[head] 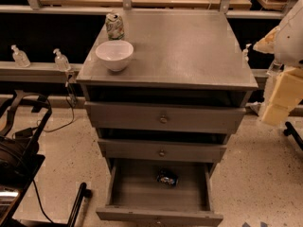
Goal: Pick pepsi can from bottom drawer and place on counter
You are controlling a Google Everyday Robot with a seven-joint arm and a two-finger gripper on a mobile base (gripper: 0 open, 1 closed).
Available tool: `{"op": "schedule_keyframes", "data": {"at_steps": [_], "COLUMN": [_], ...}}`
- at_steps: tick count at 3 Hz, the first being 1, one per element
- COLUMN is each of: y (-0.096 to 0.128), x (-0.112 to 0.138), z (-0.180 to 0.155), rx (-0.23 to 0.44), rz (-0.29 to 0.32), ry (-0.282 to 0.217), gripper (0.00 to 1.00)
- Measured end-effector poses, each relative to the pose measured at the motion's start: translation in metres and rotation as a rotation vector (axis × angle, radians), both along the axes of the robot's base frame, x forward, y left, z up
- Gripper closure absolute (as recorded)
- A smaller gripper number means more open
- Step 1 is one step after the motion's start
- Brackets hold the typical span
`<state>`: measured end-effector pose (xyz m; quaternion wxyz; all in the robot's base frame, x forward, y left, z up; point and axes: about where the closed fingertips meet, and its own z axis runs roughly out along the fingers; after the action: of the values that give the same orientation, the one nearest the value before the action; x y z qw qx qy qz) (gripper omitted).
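Camera view: pepsi can [167,178] lies on side inside pulled-out bottom drawer [137,188], right of centre, near rear wall. Hand [279,103] up and right of drawer at frame edge, well apart from can; spread wide open. Desk [189,46] above drawer carries white bowl [114,55] and pale green can [114,26].

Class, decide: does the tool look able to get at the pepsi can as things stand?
Probably yes: the bottom drawer is pulled open and the pepsi can lies alone in it, uncovered, though far back. The tool is off at the view's right edge.
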<state>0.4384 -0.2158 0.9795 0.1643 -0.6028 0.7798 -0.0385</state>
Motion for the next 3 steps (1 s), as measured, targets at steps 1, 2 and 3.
{"op": "schedule_keyframes", "data": {"at_steps": [1, 2, 3], "y": [0.0, -0.004, -0.026], "x": [0.0, 0.006, 0.013], "z": [-0.001, -0.027, -0.1], "rx": [0.009, 0.207, 0.42], "rz": [-0.001, -0.017, -0.098], "ry": [-0.003, -0.05, -0.045], "gripper": [0.0, 0.0, 0.0]}}
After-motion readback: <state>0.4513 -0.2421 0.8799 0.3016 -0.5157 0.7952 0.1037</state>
